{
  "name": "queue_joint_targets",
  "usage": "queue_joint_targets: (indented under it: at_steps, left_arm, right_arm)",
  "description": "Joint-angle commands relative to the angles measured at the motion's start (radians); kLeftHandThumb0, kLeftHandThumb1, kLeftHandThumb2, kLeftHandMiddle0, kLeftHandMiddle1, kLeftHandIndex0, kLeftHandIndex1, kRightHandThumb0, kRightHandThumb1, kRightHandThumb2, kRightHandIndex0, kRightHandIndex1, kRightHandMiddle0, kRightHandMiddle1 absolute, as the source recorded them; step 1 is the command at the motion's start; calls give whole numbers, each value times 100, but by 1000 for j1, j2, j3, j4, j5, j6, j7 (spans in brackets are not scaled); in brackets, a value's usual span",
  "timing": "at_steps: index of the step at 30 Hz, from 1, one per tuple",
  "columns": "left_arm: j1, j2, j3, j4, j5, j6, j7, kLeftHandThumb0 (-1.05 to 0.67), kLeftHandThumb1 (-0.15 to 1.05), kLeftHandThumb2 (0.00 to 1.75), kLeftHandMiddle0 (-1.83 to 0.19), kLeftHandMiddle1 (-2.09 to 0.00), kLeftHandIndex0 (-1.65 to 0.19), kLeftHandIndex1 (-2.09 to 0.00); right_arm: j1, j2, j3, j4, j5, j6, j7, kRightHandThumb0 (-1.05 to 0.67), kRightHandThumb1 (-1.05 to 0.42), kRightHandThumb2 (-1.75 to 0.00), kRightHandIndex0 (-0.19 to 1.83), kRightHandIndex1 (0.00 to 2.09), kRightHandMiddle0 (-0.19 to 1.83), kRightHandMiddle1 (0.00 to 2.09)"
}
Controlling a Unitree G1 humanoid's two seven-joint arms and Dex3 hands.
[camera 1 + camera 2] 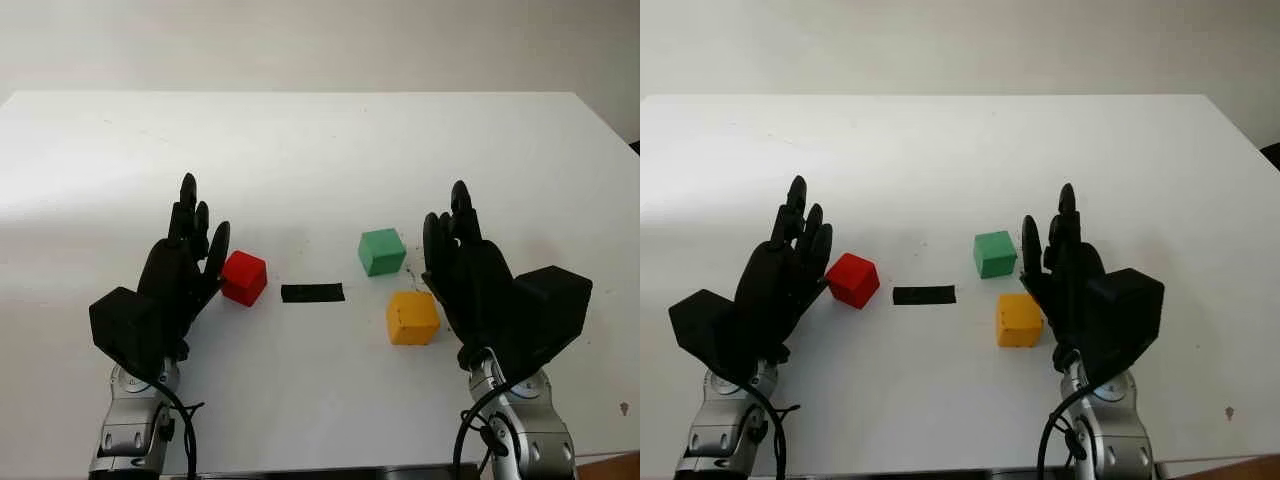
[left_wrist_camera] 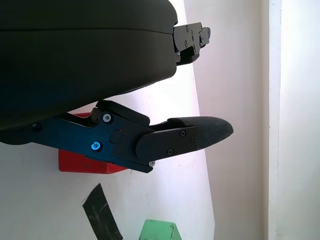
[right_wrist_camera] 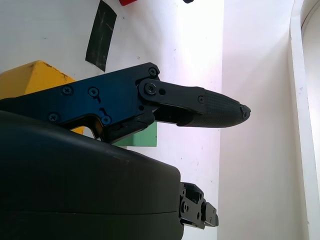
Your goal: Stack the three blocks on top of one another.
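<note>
- The three blocks sit singly on the white bench (image 1: 300, 150): the red block (image 1: 244, 277) to the left, the green block (image 1: 381, 251) and the yellow block (image 1: 412, 318) near each other to the right. Nothing is stacked yet.
- A strip of black tape (image 1: 312, 292) lies between red and yellow.
- The left hand (image 1: 180, 280) is open just beside the red block, fingers uncurled, holding nothing.
- The right hand (image 1: 478, 285) is open just beside the yellow block, likewise gripping nothing.
- I'd say all the stacking remains.

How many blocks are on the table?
3: red block beside the left hand, green block and yellow block beside the right hand. None stacked.
</note>
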Motion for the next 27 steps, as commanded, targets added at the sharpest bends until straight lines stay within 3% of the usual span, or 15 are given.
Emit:
queue_joint_targets:
  at_steps: [1,17,21,24,27]
  left_arm:
    - [9,0,5,-21,-6,-1,-5,-59,105,55,12,-5,17,-5]
    - [-36,38,20,7,-1,-43,-35,-61,105,53,9,-7,13,-7]
    - [-72,120,31,24,58,-123,-56,-58,105,51,-8,-9,-1,-11]
    - [-109,220,29,48,150,-185,-70,-61,105,38,-29,-8,-18,-11]
    - [-146,349,24,61,200,-224,-153,-64,105,21,-25,-4,-27,-9]
  right_arm:
    - [10,3,-1,-23,2,7,-1,-69,-105,-57,-18,5,-16,5]
    - [-17,3,-11,7,2,-8,-1,-70,-105,-56,-19,5,-16,5]
    - [-19,2,-9,3,-1,-4,-2,-70,-105,-56,-19,5,-16,5]
    - [-20,4,-7,2,-2,-7,-3,-70,-105,-57,-19,5,-16,5]
    - [-19,5,-3,3,-9,-13,-8,-71,-105,-57,-18,5,-16,5]
